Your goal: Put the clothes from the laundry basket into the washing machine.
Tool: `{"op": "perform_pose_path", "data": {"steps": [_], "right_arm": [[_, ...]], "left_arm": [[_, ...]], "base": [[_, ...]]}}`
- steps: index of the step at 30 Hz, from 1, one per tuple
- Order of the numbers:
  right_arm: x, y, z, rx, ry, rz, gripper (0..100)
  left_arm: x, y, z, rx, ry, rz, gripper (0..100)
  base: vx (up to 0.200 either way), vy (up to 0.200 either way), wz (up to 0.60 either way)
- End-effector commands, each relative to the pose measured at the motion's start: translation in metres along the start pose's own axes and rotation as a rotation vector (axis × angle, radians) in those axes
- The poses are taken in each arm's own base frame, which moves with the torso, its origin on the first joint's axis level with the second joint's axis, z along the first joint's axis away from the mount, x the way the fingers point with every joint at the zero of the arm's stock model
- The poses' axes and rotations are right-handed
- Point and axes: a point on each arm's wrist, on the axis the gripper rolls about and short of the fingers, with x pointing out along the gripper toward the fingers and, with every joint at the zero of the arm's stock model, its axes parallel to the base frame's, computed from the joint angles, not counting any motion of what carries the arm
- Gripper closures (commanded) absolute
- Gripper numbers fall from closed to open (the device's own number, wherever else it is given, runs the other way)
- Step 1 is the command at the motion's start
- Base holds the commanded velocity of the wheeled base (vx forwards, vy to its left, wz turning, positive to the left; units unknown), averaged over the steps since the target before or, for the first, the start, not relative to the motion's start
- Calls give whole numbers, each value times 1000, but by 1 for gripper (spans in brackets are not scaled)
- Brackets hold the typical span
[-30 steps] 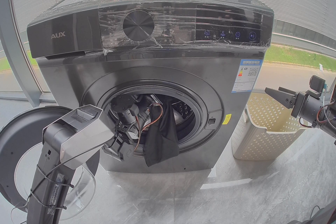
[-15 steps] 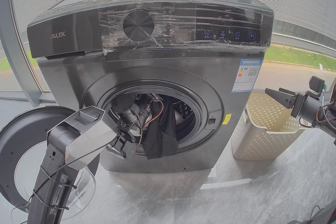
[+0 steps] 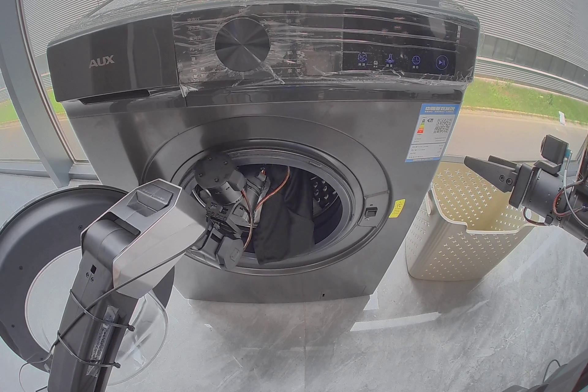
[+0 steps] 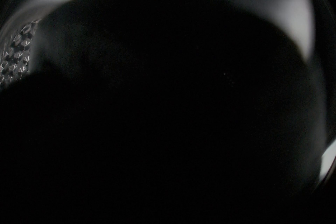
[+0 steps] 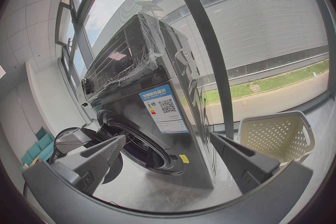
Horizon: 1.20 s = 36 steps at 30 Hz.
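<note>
The black garment (image 3: 285,218) is most of the way in. It hangs as a limp, dark, crumpled fold inside the round opening of the washing machine (image 3: 380,124), with its lower end draped on the bottom rim of the opening rather than resting down in the drum (image 3: 323,191). Judging by that, the loading of this piece is nearly done. What is left is to push it clear of the rim, let go and draw the arm out.

The left arm (image 3: 147,228) is in the opening beside the cloth, its wrist (image 3: 229,197) at the rim. Its gripper is clamped on the garment.

The door (image 3: 37,264) stands swung wide to the left. The laundry basket (image 3: 447,246) sits just beside the machine on the right; the inside walls that show are bare, so this may be the last piece. Above the basket hangs the right gripper (image 3: 482,162), spread wide and holding nothing.
</note>
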Motion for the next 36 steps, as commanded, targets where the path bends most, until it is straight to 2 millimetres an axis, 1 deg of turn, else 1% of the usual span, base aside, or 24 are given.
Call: {"op": "perform_pose_path", "data": {"steps": [1, 5, 6, 7, 8, 10, 11, 17, 22, 25, 32, 33, 36], "right_arm": [[1, 0, -1, 1, 4, 1, 0], [1, -1, -1, 2, 5, 0, 0], [1, -1, -1, 2, 7, 0, 0], [1, -1, -1, 2, 7, 0, 0], [1, 0, -1, 2, 6, 2, 0], [1, 0, -1, 2, 6, 2, 0], [1, 0, -1, 2, 6, 2, 0], [2, -1, -1, 2, 7, 1, 0], [2, -1, -1, 3, 8, 1, 0], [2, -1, -1, 2, 7, 0, 0], [2, -1, -1, 2, 6, 2, 0], [2, -1, -1, 2, 7, 0, 0], [2, -1, -1, 2, 7, 0, 0]], "left_arm": [[9, -11, 19, -2, -56, -30, 100], [2, -4, 7, -5, -18, -11, 100], [-6, 5, -7, 2, 23, 12, 100], [-6, 5, -7, 2, 23, 12, 100], [-17, 16, -27, 9, 79, 42, 100], [-17, 16, -27, 9, 79, 42, 100], [-29, 29, -47, 12, 123, 79, 100], [-35, 36, -52, 19, 145, 108, 100], [-34, 38, -51, 20, 140, 110, 100], [-31, 36, -48, 19, 128, 100, 100], [-42, 41, -55, 23, 182, 117, 100], [-43, 41, -55, 23, 189, 113, 0], [-42, 41, -54, 20, 190, 104, 0]], "base": [[0, 0, 0], [0, 0, 0], [0, 0, 0], [0, 0, 0], [0, 0, 0], [0, 0, 0], [0, 0, 0], [0, 0, 0], [0, 0, 0], [0, 0, 0], [0, 0, 0], [0, 0, 0], [0, 0, 0]]}}
